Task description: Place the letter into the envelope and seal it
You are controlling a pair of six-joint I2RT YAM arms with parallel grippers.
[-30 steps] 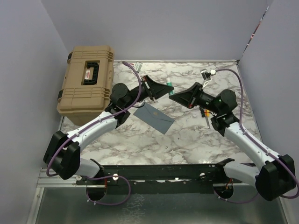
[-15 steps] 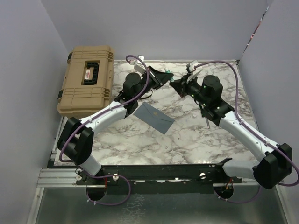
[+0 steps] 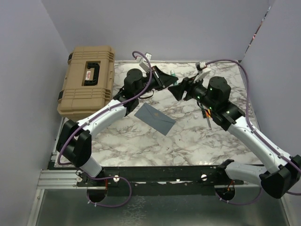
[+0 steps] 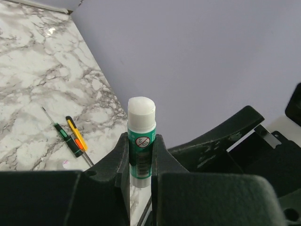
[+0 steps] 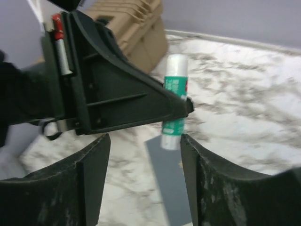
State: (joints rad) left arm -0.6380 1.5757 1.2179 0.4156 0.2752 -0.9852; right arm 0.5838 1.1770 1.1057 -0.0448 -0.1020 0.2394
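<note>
Two grippers face each other above the marble table (image 3: 188, 136): the left gripper (image 4: 140, 141) is clamped on a green-and-white glue stick (image 4: 141, 123), while the right gripper (image 5: 144, 137) has its fingers apart, near the stick and holding nothing. The blue-grey envelope (image 3: 155, 118) lies flat on the table between the arms, on the near side of both grippers.

Left gripper (image 5: 181, 107) clamps a green-and-white glue stick (image 5: 175, 82) (held upright) above the blue-grey envelope (image 5: 168, 186); right gripper (image 5: 143, 147) stands spread wide.
</note>
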